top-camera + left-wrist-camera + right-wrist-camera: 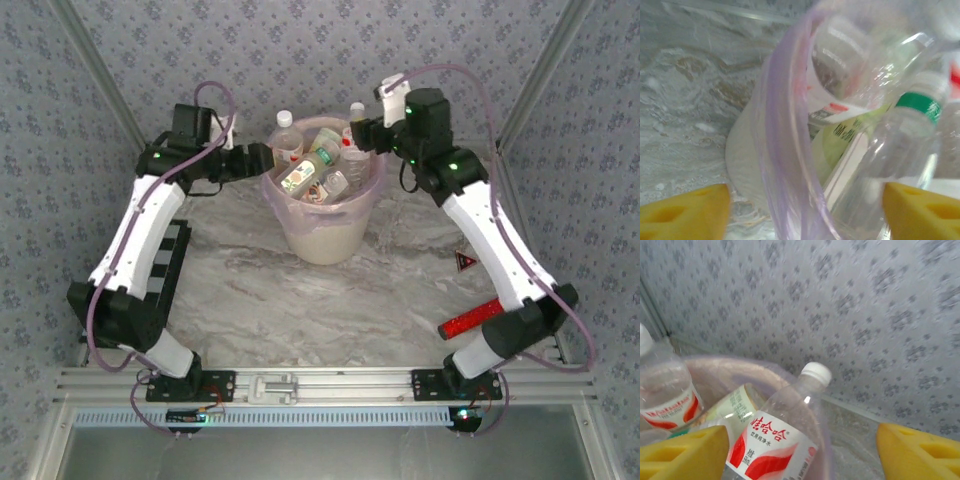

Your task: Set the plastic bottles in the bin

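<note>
Top external view is showing the bin (325, 240) standing far-centre on the bench (280, 300), with the plastic bottles (308, 172) piled inside up to the rim. At the bin's left rim the left tool (262, 158) is being held, and at the right rim the right tool (362, 135). Both are being seen open in the wrist views: yellow fingers (685, 210) well apart on the left, fingers (680, 452) well apart on the right, nothing clamped.

Step in hand is being judged as the drop. It is best being done with tools kept wide and lifted straight up, so no bottle is dragged out and the bag is not snagged.

Left wrist view is giving the lilac bag (785, 150) edge and a green-banded bottle (910, 145) close up, detail not readable from above. Right wrist view is giving a red-white labelled bottle (780, 440), white-capped, leaning at the rim. From above, a red cylinder (480, 318) is being shown near the right base.
</note>
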Available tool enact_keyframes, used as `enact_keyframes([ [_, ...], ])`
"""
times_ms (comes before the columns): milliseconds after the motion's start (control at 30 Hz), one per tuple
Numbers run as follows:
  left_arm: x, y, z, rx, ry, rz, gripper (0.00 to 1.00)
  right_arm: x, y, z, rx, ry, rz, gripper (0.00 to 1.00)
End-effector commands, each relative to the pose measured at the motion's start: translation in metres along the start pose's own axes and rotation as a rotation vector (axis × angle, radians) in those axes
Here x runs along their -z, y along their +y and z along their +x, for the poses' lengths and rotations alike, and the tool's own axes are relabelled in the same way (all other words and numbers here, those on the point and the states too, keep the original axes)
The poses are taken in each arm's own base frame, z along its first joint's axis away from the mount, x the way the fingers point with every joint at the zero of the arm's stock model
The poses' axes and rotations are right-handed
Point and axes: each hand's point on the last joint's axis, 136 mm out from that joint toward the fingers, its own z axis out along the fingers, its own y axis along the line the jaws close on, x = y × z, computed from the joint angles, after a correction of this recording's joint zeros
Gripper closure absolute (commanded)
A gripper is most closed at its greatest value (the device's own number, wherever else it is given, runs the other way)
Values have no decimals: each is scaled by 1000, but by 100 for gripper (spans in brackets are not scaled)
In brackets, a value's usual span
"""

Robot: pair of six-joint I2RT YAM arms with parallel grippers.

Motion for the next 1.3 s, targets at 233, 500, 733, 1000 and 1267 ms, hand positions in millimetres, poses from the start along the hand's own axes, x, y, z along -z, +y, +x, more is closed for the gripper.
enact_keyframes([
  [233,118,83,-22,-90,-545,-511,1,88,-91,67,-95,-15,337,0],
  [500,110,192,57,-37,-661,-793,1,121,-149,212,-309,141,586,0],
  [733,61,251,103,-62,-531,-899,1,115,-158,306,-350,191,668,0],
  [1000,24,270,111,-123,-581,-853,1,99,-163,354,-310,208,703,0],
  [1267,-7,273,106,-247,-570,-771,1,78,-165,368,-245,172,656,0],
])
